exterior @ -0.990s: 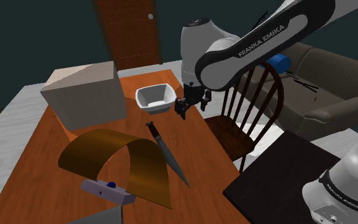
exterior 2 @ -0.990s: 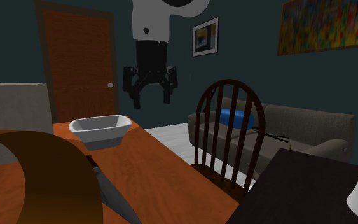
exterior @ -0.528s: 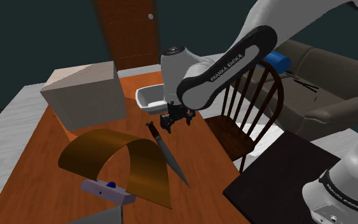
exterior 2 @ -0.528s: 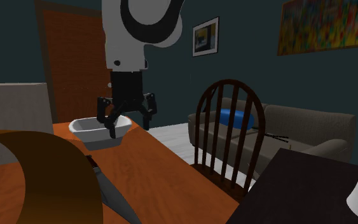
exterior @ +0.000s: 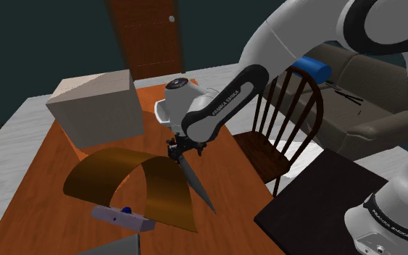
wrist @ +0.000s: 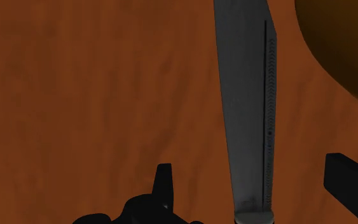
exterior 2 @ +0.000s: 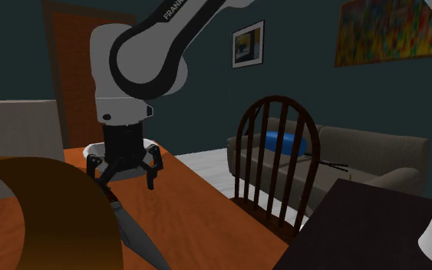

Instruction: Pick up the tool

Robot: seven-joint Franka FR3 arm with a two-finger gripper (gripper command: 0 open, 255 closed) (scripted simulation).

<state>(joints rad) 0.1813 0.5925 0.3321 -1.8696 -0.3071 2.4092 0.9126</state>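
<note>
The tool is a long knife (exterior: 197, 182) with a grey blade, lying flat on the wooden table (exterior: 43, 170). My gripper (exterior: 175, 151) hangs low over its handle end, which the hand hides in the shoulder view. In the second exterior view the gripper (exterior 2: 123, 179) is open, its fingers spread just above the table, with the knife (exterior 2: 135, 230) running out toward the camera. In the wrist view the blade (wrist: 247, 108) runs away from the gripper (wrist: 250, 175). It passes between the two spread fingers, which do not touch it.
A curved brown sheet (exterior: 133, 181) arches right beside the blade. A white bowl (exterior: 161, 110) sits behind my arm, and a pale box (exterior: 97, 105) stands at the table's far corner. A small grey device (exterior: 122, 215) lies near the front. A wooden chair (exterior: 282, 123) stands at the table's side.
The arm has swung from beside the bowl toward the shoulder view's left and down, bringing the open gripper from well above the table to just over the knife's handle end.
</note>
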